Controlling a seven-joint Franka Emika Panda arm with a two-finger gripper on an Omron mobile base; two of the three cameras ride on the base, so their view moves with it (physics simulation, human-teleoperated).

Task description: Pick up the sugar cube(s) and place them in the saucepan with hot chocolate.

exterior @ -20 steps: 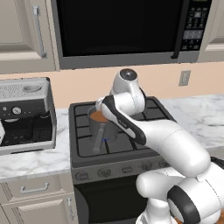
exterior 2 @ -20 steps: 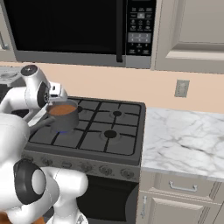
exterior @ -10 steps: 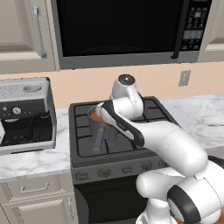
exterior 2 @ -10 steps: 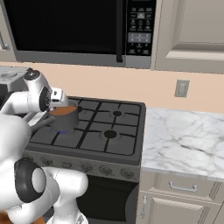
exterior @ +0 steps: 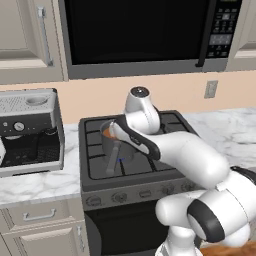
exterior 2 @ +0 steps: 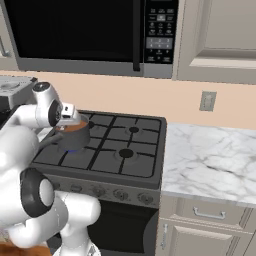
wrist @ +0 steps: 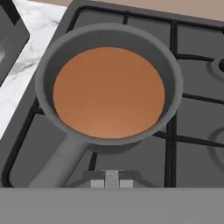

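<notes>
The saucepan with hot chocolate (wrist: 109, 40) is a grey pot full of orange-brown liquid on the stove's front left burner, its long handle pointing toward the stove front. It also appears in the left base view (exterior: 116, 146) and the right base view (exterior 2: 75, 136). My gripper (wrist: 111, 179) hovers just above the pan's near rim, by the handle root. It is shut on a small pale sugar cube (wrist: 112, 177) pinched between the fingertips. In the right base view the gripper (exterior 2: 72, 120) sits right over the pan.
The black gas stove (exterior 2: 127, 150) carries several burners with grates. A coffee machine (exterior: 30, 130) stands on the marble counter left of the stove. A microwave (exterior: 140, 35) hangs above. More marble counter (exterior 2: 210, 160) stretches to the right.
The hand has dipped slightly and settled closer over the saucepan. The jaws stay shut on the cube; the pan has not moved.
</notes>
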